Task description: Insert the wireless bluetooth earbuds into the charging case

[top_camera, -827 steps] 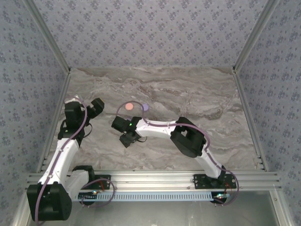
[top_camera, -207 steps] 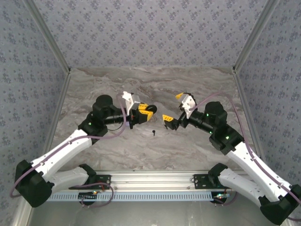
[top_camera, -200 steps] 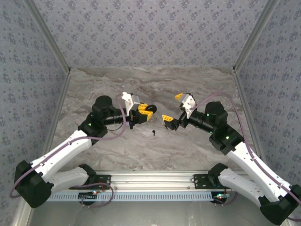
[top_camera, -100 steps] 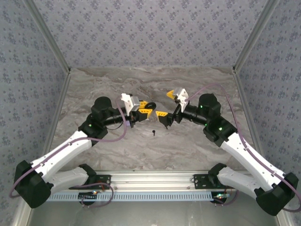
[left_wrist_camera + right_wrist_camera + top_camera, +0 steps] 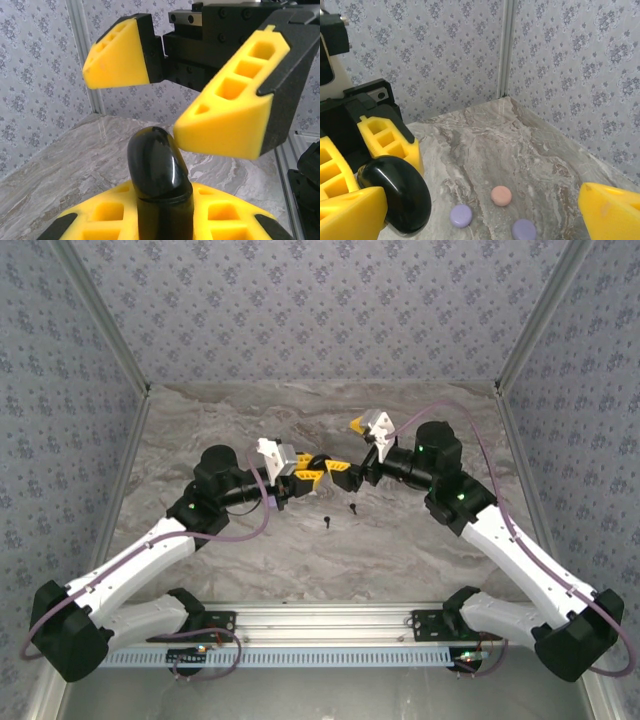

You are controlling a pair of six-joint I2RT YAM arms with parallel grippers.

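earbuds (image 5: pixel 328 521): 2 black | discs (image 5: pixel 501 195): 3 | case (image 5: pixel 159 170): 1, in left tool (image 5: pixel 310 475)

Black charging case (image 5: pixel 318 462): one. Black earbuds (image 5: pixel 327 521): two, on table below case in top view. Round discs beside case: pink disc (image 5: pixel 501 195) one, lavender discs (image 5: pixel 461 215) two.

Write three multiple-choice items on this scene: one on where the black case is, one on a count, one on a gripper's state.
1. The black case is: A on the table; B between the left gripper's fingers; C in the right gripper.
2. How many round discs lie on the table? A one; B three; C five.
3. The right gripper is: A open; B shut on a disc; C shut empty.
Key: B, yellow fingers clamp it; B, one pink and two lavender; A, its fingers stand wide apart.
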